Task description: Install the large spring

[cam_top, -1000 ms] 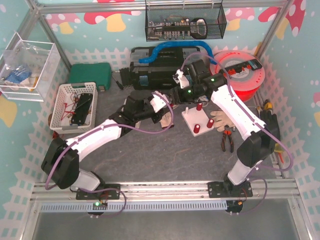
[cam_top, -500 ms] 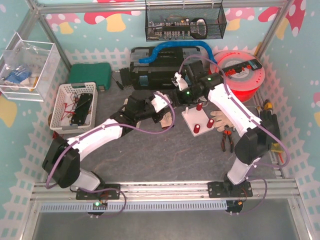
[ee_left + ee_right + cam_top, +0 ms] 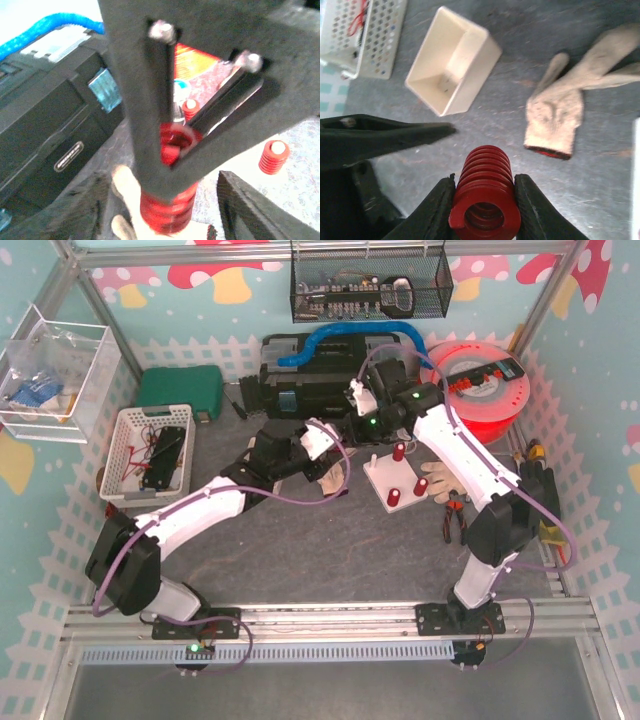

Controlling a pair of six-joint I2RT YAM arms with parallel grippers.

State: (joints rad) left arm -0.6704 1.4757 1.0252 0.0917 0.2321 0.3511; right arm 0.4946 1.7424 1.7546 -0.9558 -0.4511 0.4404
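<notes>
Large spring point(image 3: 485, 197) passed from left hand point(image 3: 162, 177) to right hand point(image 3: 484, 184).

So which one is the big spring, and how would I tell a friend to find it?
Start at the white block in the middle of the table and look just behind it, slightly to the left. The big spring is the fat red coil pinched between the right gripper's black fingers. Unlike the small springs standing on the block, it is held off the table.
</notes>
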